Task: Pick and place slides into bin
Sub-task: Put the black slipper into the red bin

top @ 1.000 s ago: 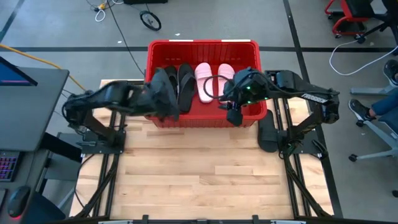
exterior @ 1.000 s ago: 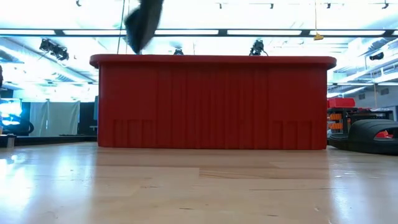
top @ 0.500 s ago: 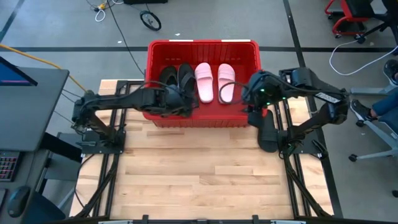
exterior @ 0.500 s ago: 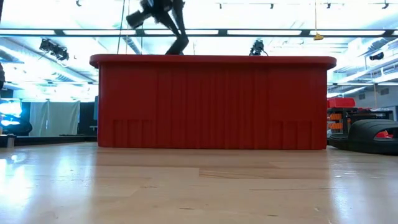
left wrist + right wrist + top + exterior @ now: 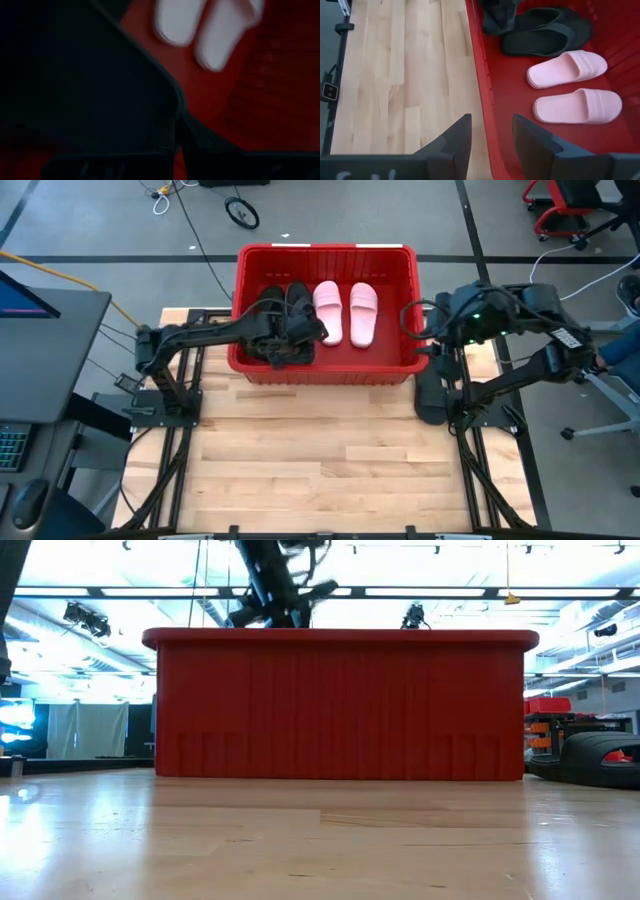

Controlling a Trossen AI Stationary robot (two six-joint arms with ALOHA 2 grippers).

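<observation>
The red bin (image 5: pixel 325 372) stands at the table's far middle. Two pale pink slides (image 5: pixel 328 311) (image 5: pixel 363 313) lie side by side on its floor, also in the right wrist view (image 5: pixel 567 67). Black slides (image 5: pixel 288 305) lie in the bin's left part. My left gripper (image 5: pixel 285 342) is down inside the bin over them. A black slide (image 5: pixel 75 90) fills its wrist view, and I cannot tell whether it is held. My right gripper (image 5: pixel 492 125) is open and empty, above the bin's near right corner (image 5: pixel 422 345).
Another black slide (image 5: pixel 430 392) lies on the table beside the bin's right wall, and shows in the low view (image 5: pixel 597 760). The bare wooden table (image 5: pixel 320 460) stretches in front of the bin. The bin's near wall (image 5: pixel 340 705) blocks the low view of its inside.
My left gripper has carried a black slide from above the bin's near left wall toward the right and far edge, then down into the bin beside the other black slides. My right gripper has drawn back from over the bin toward the table's right edge.
</observation>
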